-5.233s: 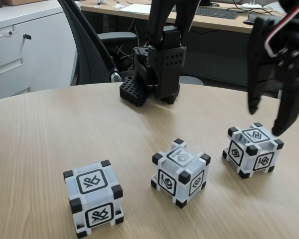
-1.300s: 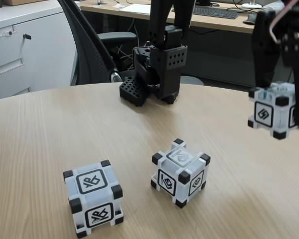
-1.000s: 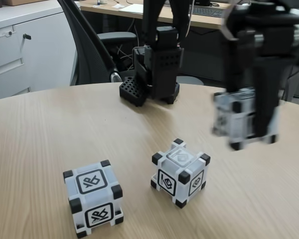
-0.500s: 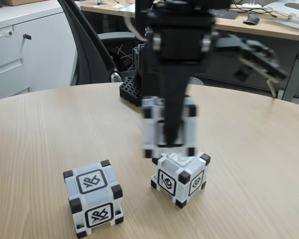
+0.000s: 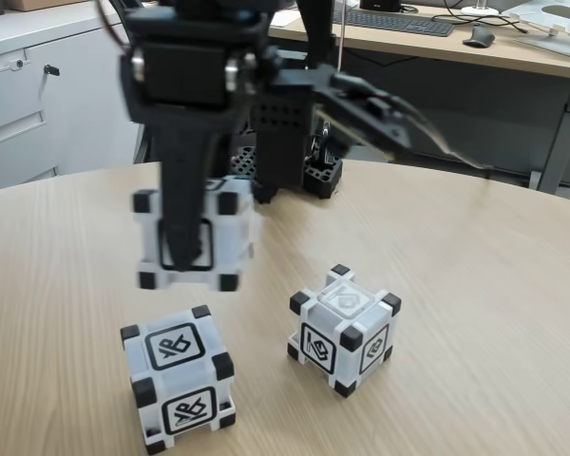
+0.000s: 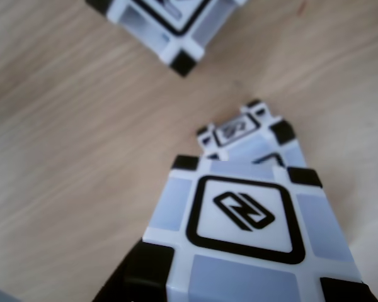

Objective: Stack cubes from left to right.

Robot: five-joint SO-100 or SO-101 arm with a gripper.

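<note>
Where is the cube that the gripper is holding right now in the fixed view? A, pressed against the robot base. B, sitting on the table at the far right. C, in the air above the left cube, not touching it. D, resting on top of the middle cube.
C: the gripper holds the held cube in the air, with a visible gap above the left cube; the middle cube has nothing on it.

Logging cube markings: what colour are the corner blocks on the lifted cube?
Black, on the light grey-white translucent plastic cube; clearest in the other view.
</note>
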